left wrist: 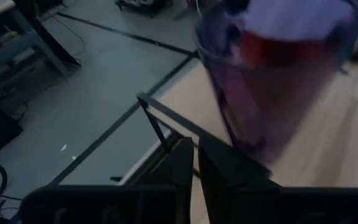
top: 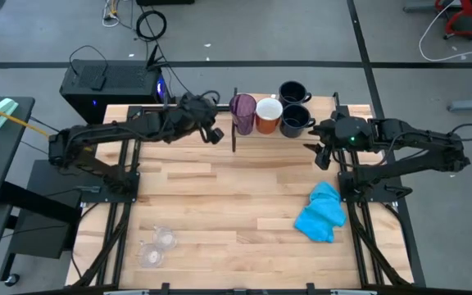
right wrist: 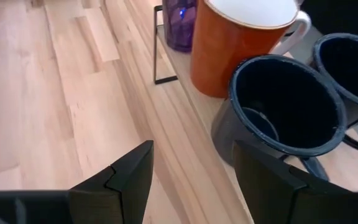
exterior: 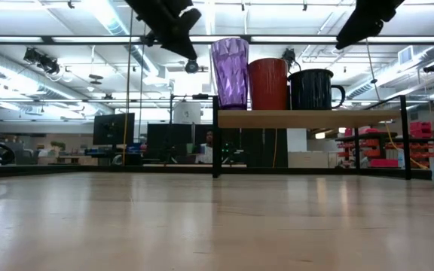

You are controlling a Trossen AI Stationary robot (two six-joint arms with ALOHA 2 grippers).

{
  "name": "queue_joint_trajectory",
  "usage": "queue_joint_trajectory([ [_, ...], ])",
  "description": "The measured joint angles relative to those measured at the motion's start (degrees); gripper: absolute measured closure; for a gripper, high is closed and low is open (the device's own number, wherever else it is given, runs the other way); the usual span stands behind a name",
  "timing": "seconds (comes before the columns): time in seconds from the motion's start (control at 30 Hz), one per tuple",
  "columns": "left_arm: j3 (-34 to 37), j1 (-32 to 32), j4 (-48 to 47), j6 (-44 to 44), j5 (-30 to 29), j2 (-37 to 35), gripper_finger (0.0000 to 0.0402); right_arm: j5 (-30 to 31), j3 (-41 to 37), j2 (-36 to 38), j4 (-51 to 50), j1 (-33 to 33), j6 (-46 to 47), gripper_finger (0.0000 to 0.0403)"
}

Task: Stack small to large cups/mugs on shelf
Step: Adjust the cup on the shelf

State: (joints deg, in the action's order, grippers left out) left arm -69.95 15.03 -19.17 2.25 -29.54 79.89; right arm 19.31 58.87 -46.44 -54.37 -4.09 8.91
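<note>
A big slatted wooden tabletop [top: 220, 197] was seen from above, standing on a grey floor with cables and a black box behind it; across the table, an open workshop with ceiling lights and monitors was visible. The shelf [exterior: 307, 118], a narrow light board on thin black uprights, ran lengthwise along the table's far edge. On it, upright and mouths up, were lined the purple tumbler [top: 242, 112], the orange mug [top: 269, 115] just beside it, and two dark navy mugs [top: 294, 121]. Two clear plastic cups [top: 158, 246] were left at the near left corner, a blue cloth [top: 322, 213] at the near right. The left gripper [top: 213, 133] was held shut and empty beside the tumbler; the right gripper [top: 321, 156] was held parted, empty, near the navy mugs.
</note>
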Motion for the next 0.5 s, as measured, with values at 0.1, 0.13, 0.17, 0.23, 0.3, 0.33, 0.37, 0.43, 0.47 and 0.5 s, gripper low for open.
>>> queue_joint_trajectory([
  [0.1,0.07,1.33,2.34,0.00,0.08,1.01,0.0366,1.62,0.00,0.00,0.06,0.70,0.02,0.0179],
  [0.13,0.15,1.77,2.61,0.00,0.12,1.01,0.0366,1.72,0.00,0.00,0.06,0.93,0.10,0.0179],
  [0.17,0.12,2.06,4.02,0.00,0.11,1.12,0.0367,1.75,0.00,0.00,0.10,1.13,0.17,0.0179],
  [0.23,-0.04,2.62,5.63,0.00,0.39,1.32,0.0370,1.73,0.00,-0.02,0.13,1.41,0.18,0.0179],
  [0.3,0.04,2.97,5.85,-0.01,1.05,1.61,0.0373,1.76,0.00,0.00,0.13,1.73,0.37,0.0179],
  [0.33,0.04,3.07,6.59,-0.03,1.41,1.89,0.0375,1.77,0.00,0.00,0.15,1.79,0.37,0.0179],
  [0.37,0.04,3.20,7.20,-0.03,1.99,2.13,0.0376,1.77,0.00,0.00,0.27,1.79,0.39,0.0179],
  [0.43,0.04,3.21,7.68,-0.10,2.39,2.57,0.0376,1.75,0.00,0.00,0.36,1.79,0.39,0.0179],
  [0.47,0.04,3.19,8.73,-0.21,2.42,2.93,0.0375,1.76,0.00,0.00,0.39,1.77,0.39,0.0179],
  [0.5,0.04,3.19,9.16,-0.43,2.51,3.25,0.0374,1.79,0.00,0.00,0.49,1.79,0.39,0.0179],
])
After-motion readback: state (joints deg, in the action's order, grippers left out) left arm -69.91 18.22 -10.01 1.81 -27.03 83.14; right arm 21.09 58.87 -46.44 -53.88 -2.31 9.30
